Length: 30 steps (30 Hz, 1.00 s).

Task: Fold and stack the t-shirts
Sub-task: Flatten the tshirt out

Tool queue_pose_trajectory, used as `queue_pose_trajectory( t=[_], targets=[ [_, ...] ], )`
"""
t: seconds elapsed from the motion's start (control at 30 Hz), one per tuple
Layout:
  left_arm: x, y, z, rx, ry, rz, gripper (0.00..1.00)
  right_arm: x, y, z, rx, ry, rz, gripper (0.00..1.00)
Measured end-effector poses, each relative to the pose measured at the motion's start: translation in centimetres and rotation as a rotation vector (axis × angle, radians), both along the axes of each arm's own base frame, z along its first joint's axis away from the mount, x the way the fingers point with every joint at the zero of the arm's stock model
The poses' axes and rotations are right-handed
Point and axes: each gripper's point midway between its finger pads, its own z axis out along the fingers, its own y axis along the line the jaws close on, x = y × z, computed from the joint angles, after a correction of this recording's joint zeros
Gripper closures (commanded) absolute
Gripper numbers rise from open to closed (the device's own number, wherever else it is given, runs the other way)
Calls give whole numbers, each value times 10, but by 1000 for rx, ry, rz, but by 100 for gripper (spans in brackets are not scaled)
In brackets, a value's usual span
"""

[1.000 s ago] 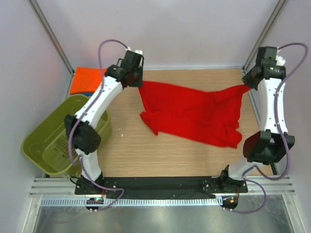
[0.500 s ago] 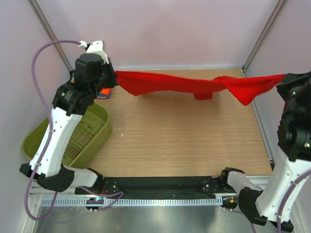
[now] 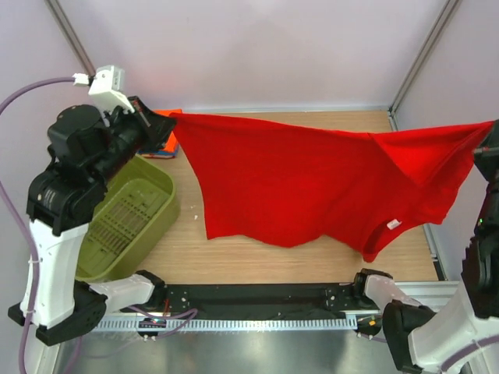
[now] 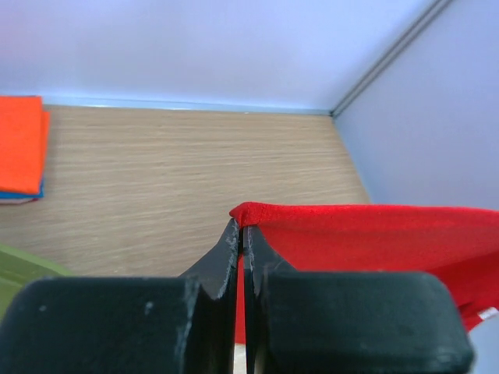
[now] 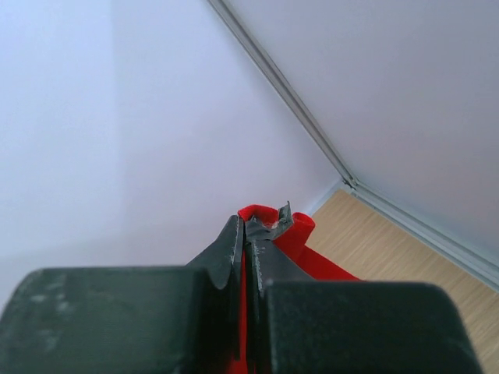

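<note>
The deep red t-shirt (image 3: 312, 179) hangs spread in the air between both arms, high above the table, its white neck label (image 3: 394, 224) near the lower right. My left gripper (image 3: 160, 121) is shut on its left corner (image 4: 248, 212). My right gripper (image 3: 490, 134) is shut on its right corner (image 5: 269, 216). The orange t-shirt (image 3: 168, 134) lies folded on the blue t-shirt (image 3: 162, 154) at the back left; both also show in the left wrist view, the orange one (image 4: 19, 144) above the blue one (image 4: 22, 198).
The olive-green basket (image 3: 125, 218) stands at the left, under my left arm. The wooden table (image 3: 234, 249) lies below the hanging shirt. Frame posts stand at the back corners.
Both grippers have risen and pulled apart with the red t-shirt. The shirt went from hanging bunched lower down between them to hanging spread out in the air.
</note>
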Motion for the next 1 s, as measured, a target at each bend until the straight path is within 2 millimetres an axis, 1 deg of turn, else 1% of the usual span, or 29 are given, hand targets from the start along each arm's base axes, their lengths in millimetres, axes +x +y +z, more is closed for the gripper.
queue_pose_trajectory(
  t=[0.07, 0.17, 0.3, 0.37, 0.43, 0.47, 0.5, 0.53, 0.6, 0.63, 0.7, 0.73, 0.77, 0.8, 0.83, 0.87, 0.9, 0.93, 1.0],
  targets=[
    [-13, -1, 10, -38, -21, -32, 100, -17, 2, 7, -7, -37, -14, 99],
    [-39, 2, 26, -96, -67, -79, 100, -55, 7, 14, -15, -108, -35, 99],
    [-68, 7, 42, -149, -117, -128, 100, -104, 15, 25, -24, -220, -50, 99],
    [-79, 11, 49, -170, -141, -139, 100, -120, 18, 29, -26, -267, -53, 99],
    [-81, 11, 48, -178, -151, -139, 100, -126, 18, 30, -29, -288, -56, 99],
    [-77, 10, 42, -174, -139, -137, 100, -123, 17, 28, -28, -286, -56, 99],
    [-71, 8, 33, -166, -121, -129, 100, -116, 16, 26, -27, -274, -55, 99],
    [-61, 4, 21, -151, -87, -120, 100, -106, 14, 23, -25, -258, -53, 99],
    [-36, -5, -8, -107, -3, -93, 100, -69, 7, 9, -17, -187, -45, 99],
    [-20, -10, -21, -82, 39, -75, 100, -43, 3, -1, -14, -136, -35, 99],
    [11, -19, -45, -35, 107, -35, 100, 14, -5, -26, -11, -36, -8, 99],
    [28, -22, -57, -8, 138, -11, 100, 48, -10, -42, -8, 23, 8, 99],
    [48, -27, -73, 26, 176, 10, 100, 82, -14, -61, -6, 81, 28, 99],
    [67, -32, -89, 53, 208, 27, 100, 117, -19, -83, -3, 148, 48, 99],
    [88, -36, -108, 80, 249, 46, 100, 144, -22, -102, -4, 197, 70, 99],
    [107, -38, -127, 103, 286, 63, 100, 176, -24, -124, -5, 243, 103, 99],
    [126, -40, -146, 122, 320, 78, 100, 206, -26, -152, -1, 302, 136, 99],
    [144, -39, -166, 144, 355, 96, 100, 233, -26, -179, 3, 351, 172, 99],
    [178, -36, -202, 171, 414, 127, 100, 272, -22, -228, 13, 430, 250, 99]
  ],
)
